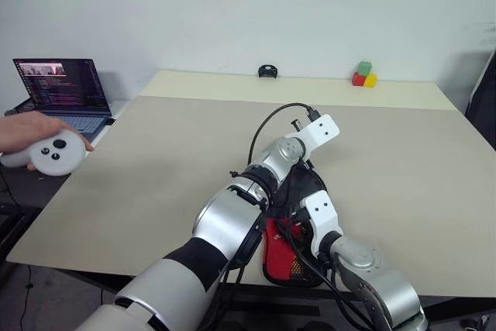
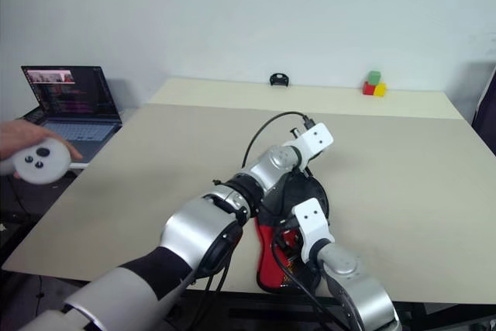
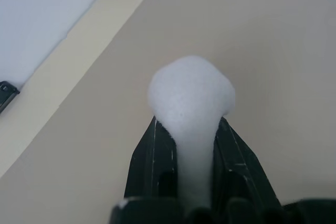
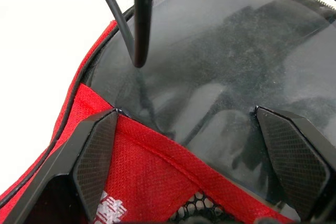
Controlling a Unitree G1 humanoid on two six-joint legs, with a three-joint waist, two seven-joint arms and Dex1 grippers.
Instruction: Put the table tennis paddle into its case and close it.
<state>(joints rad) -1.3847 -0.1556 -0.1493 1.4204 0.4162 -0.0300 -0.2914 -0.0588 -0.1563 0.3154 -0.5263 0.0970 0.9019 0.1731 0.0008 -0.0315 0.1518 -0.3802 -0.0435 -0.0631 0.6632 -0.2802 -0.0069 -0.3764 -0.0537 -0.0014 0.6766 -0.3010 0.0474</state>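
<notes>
We record a beige table (image 1: 155, 160) carrying the black-and-red case (image 1: 288, 257) at six o'clock on the near edge, a small black object (image 1: 268, 72) at twelve, and coloured blocks (image 1: 363, 75) at one.

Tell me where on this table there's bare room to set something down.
The widest bare patch is the table between the laptop side and the arms. More lies right of the case, and between the arms and the colored blocks. It is crowded at the near edge, where both grippers hang over the case.
</notes>
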